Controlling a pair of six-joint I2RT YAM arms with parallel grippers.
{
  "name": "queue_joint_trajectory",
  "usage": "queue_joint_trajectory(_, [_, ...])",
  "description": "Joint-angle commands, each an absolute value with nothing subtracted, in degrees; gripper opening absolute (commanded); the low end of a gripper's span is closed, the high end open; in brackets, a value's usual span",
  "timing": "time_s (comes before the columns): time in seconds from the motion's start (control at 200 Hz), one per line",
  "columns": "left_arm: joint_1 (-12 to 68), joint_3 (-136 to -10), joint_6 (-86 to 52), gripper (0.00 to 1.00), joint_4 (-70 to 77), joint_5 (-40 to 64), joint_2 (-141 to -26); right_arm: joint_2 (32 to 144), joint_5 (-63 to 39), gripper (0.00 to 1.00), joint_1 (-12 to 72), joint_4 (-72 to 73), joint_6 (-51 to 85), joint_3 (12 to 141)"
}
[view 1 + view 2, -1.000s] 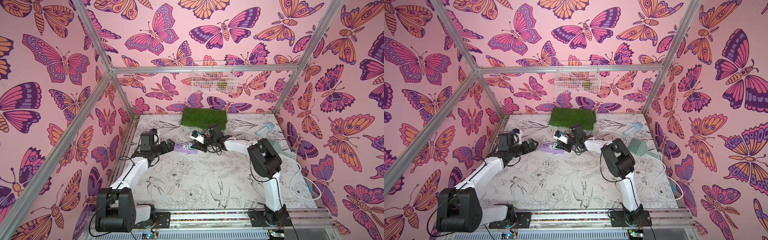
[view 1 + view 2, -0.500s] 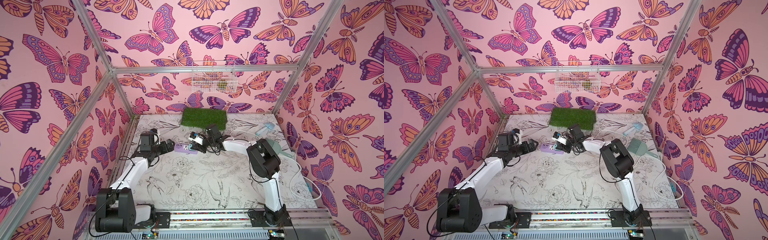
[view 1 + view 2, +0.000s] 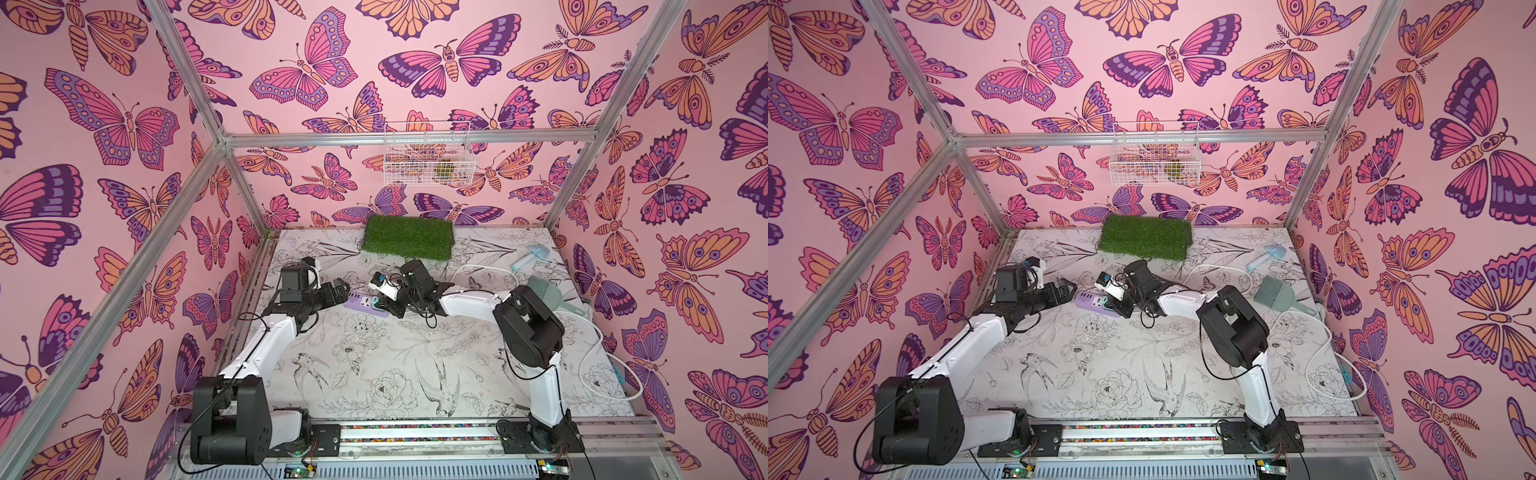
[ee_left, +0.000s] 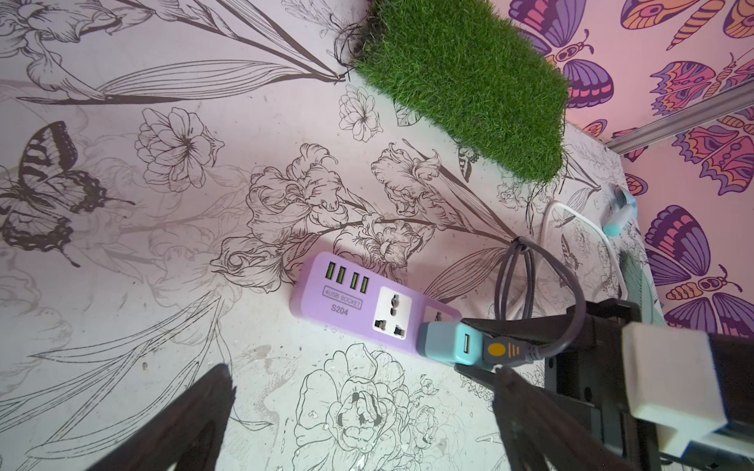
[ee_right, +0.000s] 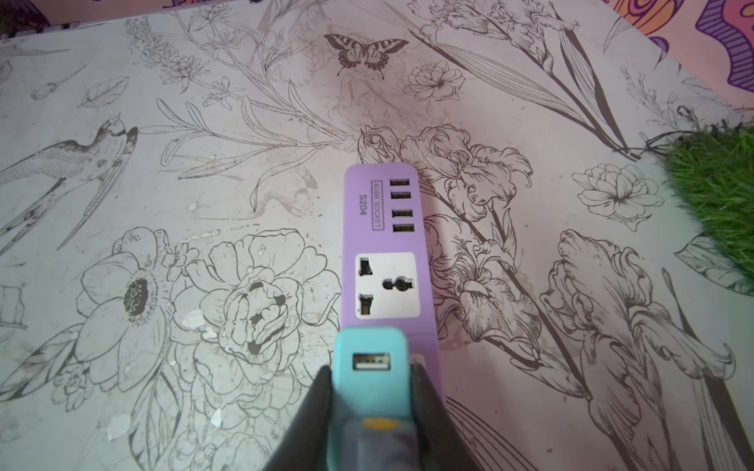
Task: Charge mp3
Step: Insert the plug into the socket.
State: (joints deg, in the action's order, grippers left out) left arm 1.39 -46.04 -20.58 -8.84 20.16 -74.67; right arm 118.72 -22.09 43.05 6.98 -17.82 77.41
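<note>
Right wrist: smooth teal block (image 5: 369, 359) above rounded purple strip (image 5: 385, 248).

— What surrounds the table?

— Pink walls (image 3: 374, 104) printed with large purple, magenta and orange butterflies, framed by aluminium bars (image 3: 407, 139) that meet at the back corners.

— And the floor of it?

— A pale tabletop (image 3: 1100, 357) printed with black line drawings of flowers, birds and leaves.

— The light?

— Soft, even and slightly pink, with only faint shadows.
</note>
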Motion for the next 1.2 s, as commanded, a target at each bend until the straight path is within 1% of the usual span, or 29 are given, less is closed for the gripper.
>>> queue_joint_trajectory(0.0, [0.88, -45.35, -19.70, 1.00, -8.17, 21.24, -73.50, 118.11, -17.52, 0.13, 44.68, 5.49, -10.27, 75.25])
queue_joint_trajectory(0.095, [0.88, -45.12, -19.86, 1.00, -7.60, 21.34, -73.51, 118.50, -14.85, 0.14, 46.24, 5.69, -11.65, 74.37])
queue_joint_trajectory(0.17, [0.88, -45.04, -19.95, 1.00, -7.23, 21.59, -73.50, 119.63, -15.27, 0.14, 46.36, 5.80, -10.44, 74.59])
queue_joint_trajectory(0.345, [0.88, -45.13, -20.04, 1.00, -7.12, 21.71, -73.55, 119.21, -12.18, 0.15, 46.79, 11.44, -9.23, 70.93])
queue_joint_trajectory(0.406, [0.92, -45.18, -20.14, 1.00, -7.03, 21.77, -73.52, 119.31, -11.86, 0.19, 46.81, 13.10, -8.56, 69.92])
queue_joint_trajectory(0.506, [0.92, -45.32, -20.38, 1.00, -6.80, 21.73, -73.52, 119.78, -12.05, 0.20, 46.99, 14.02, -8.71, 69.27])
queue_joint_trajectory(0.586, [0.94, -45.56, -20.52, 1.00, -6.77, 21.75, -73.56, 119.07, -10.56, 0.22, 47.57, 14.49, -10.39, 68.47])
queue_joint_trajectory(0.601, [0.94, -45.54, -20.60, 1.00, -6.72, 21.65, -71.97, 118.87, -10.27, 0.22, 47.63, 14.73, -10.53, 68.35])
queue_joint_trajectory(0.706, [0.97, -45.44, -21.22, 1.00, -6.10, 21.64, -71.16, 118.48, -9.40, 0.21, 47.64, 16.17, -10.24, 67.26])
queue_joint_trajectory(0.881, [0.97, -45.59, -22.41, 1.00, -5.62, 22.15, -71.04, 119.75, -11.57, 0.17, 47.64, 19.17, -8.99, 66.09])
queue_joint_trajectory(1.011, [1.04, -45.36, -22.59, 1.00, -5.53, 22.12, -70.16, 119.66, -11.40, 0.20, 47.64, 19.22, -8.46, 65.87])
queue_joint_trajectory(1.046, [1.05, -45.34, -22.54, 1.00, -5.47, 21.94, -69.90, 119.53, -11.25, 0.23, 47.67, 19.33, -8.27, 65.66])
queue_joint_trajectory(1.106, [1.05, -45.46, -22.33, 1.00, -5.47, 21.80, -69.53, 119.16, -10.87, 0.34, 47.66, 19.84, -8.57, 65.17])
queue_joint_trajectory(1.162, [1.05, -45.76, -22.24, 1.00, -5.40, 21.88, -69.23, 118.30, -10.29, 0.51, 47.68, 20.99, -8.54, 64.42])
queue_joint_trajectory(1.197, [1.14, -46.01, -22.15, 1.00, -5.40, 22.03, -69.13, 117.59, -9.79, 0.58, 47.66, 21.73, -8.78, 63.96])
